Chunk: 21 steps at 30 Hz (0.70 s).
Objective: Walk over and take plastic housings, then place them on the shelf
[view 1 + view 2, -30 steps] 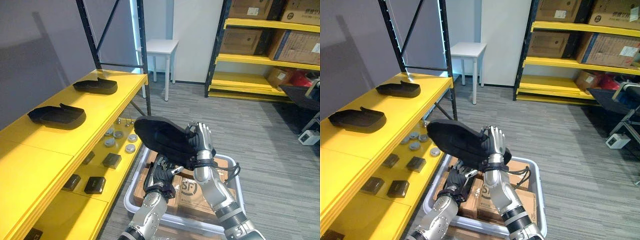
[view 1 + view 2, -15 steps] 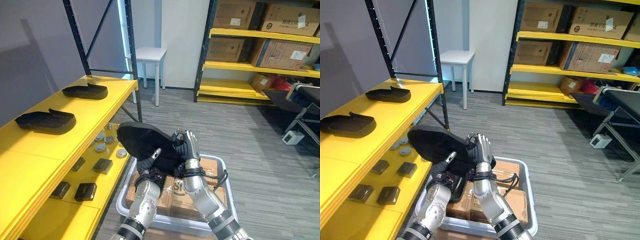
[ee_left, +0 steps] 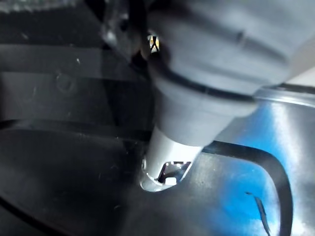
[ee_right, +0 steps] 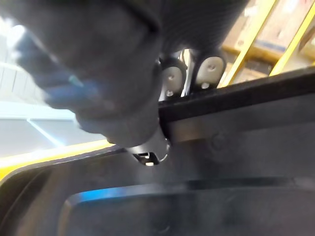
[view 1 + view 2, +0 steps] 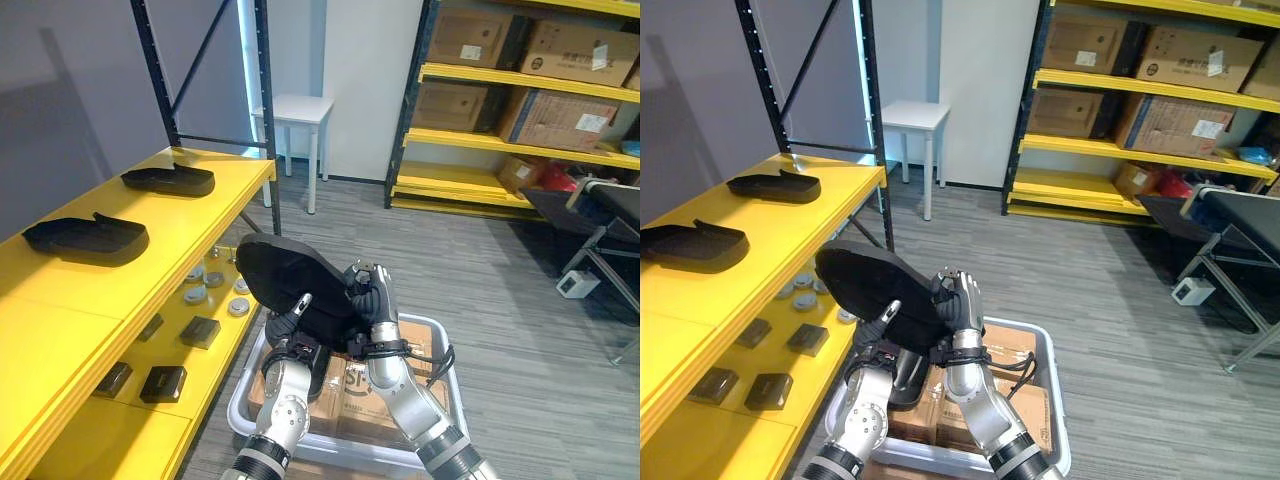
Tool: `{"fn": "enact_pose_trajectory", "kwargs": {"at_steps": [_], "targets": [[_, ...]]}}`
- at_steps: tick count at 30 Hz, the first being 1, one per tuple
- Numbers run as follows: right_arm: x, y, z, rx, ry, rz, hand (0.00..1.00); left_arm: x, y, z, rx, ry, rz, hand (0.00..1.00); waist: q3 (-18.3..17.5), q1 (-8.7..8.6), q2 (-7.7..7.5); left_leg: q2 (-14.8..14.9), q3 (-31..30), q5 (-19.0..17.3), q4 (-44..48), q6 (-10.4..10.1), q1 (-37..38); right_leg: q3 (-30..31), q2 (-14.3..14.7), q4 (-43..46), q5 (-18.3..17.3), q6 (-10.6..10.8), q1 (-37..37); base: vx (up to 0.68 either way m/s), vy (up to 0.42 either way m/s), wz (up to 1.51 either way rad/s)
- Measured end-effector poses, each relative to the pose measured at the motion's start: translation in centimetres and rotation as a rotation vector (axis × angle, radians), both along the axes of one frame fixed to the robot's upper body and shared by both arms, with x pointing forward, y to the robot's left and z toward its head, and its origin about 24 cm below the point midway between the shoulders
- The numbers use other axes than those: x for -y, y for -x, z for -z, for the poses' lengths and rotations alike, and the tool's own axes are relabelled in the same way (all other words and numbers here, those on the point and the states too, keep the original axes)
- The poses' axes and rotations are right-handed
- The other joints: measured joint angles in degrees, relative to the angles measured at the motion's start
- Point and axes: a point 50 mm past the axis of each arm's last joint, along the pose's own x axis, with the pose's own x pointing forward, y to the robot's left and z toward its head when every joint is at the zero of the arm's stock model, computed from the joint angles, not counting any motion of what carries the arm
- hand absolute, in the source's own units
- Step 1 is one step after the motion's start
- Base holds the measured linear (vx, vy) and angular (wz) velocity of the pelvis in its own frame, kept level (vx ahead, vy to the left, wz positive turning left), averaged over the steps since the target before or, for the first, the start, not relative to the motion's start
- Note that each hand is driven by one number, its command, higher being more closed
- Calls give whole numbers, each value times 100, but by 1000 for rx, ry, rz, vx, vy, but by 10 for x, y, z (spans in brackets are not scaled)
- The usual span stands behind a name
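Evidently mid-carry: the plastic housing hung just beside the yellow shelf, right hand fingers curled over its edge, left hand pinching it below; next move, likely, onto the shelf's bare top.

Shelf along the left: near housing and far housing on its top level, well apart; small parts on the level below. Third housing above the crate, left hand under it, right hand clasping its right edge. Small table behind the shelf; storage rack right rear.
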Motion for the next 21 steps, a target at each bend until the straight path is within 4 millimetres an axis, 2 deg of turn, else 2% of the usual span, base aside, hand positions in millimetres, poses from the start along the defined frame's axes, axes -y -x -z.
{"fn": "enact_pose_trajectory", "kwargs": {"at_steps": [2,3,4,5,6,7,9,10,11,12,14,15,17,18,19,21], "targets": [[-2,2,6,-15,-2,-22,100,-3,6,6,-11,4,-7,100,47,75,-5,-12,-362,138,-32,-31,-225,-383,-35,27,-40,-44,-1,-44,-66,86],[-2,2,7,-23,-7,-27,0,-4,6,7,-15,4,-10,100,63,86,1,-27,-489,198,-35,-19,-328,-546,-58,31,-49,-54,-1,-76,-74,133],[-1,1,11,-43,-23,-36,0,-6,8,8,-21,-1,-15,100,73,60,9,-7,-439,333,-108,192,-575,-962,-155,33,-75,-89,2,-93,-90,157],[-1,1,11,-52,-39,-50,0,-7,9,8,-19,-14,-19,100,77,16,15,173,94,497,-315,577,-702,-1320,-224,34,-97,-100,15,-85,-107,195],[-1,0,10,-51,-45,-63,0,-8,11,6,-10,-16,-28,100,94,-13,43,401,857,628,-538,777,-781,-1684,-311,34,-154,-79,46,-53,-95,208],[-1,-1,7,-43,-50,-98,0,-12,13,3,10,-32,-39,100,143,-12,104,668,1900,658,-647,814,-861,-2061,-432,32,-220,-46,122,-27,-20,192],[-3,-1,7,-76,-88,-170,0,-24,20,0,39,-92,-80,100,179,32,187,970,3438,658,-584,810,-909,-2549,-609,30,-325,106,312,0,82,144],[-4,0,8,-88,-102,-188,0,-27,23,-1,47,-107,-92,100,179,37,189,1011,3765,667,-555,796,-893,-2635,-668,28,-338,154,380,70,155,112],[-4,4,9,-97,-116,-218,0,-35,30,-3,66,-145,-117,100,176,48,194,1013,4069,748,-526,674,-889,-2800,-774,18,-353,256,511,119,194,95],[-6,10,9,-105,-131,-256,0,-42,39,-6,85,-200,-146,100,167,96,209,952,4050,945,-573,405,-881,-2910,-857,18,-369,355,608,133,207,81],[-7,21,13,-130,-170,-295,0,-54,51,-12,110,-276,-203,100,148,186,203,777,3982,1256,-686,287,-851,-2914,-988,28,-406,424,707,170,185,54],[-5,25,18,-152,-195,-300,0,-68,56,-13,109,-310,-262,100,128,181,203,620,3898,1462,-772,311,-832,-3002,-1108,36,-406,526,793,189,146,52],[5,25,23,-180,-233,-265,0,-86,61,-16,97,-377,-349,100,51,188,195,391,3768,1831,-883,378,-799,-3204,-1310,86,-352,585,937,285,150,57],[17,22,25,-186,-252,-218,0,-94,63,-20,98,-426,-384,100,15,189,135,187,3671,1853,-924,395,-767,-3343,-1547,298,-371,613,999,326,174,63],[23,20,25,-183,-258,-196,0,-97,63,-22,101,-449,-395,100,15,187,134,98,3613,1831,-926,428,-749,-3402,-1693,509,-393,621,1001,294,193,66],[41,18,23,-165,-268,-133,0,-97,63,-28,121,-504,-392,100,13,184,133,-102,3458,1756,-903,531,-632,-3509,-2168,1373,-397,611,965,237,217,58]]}}
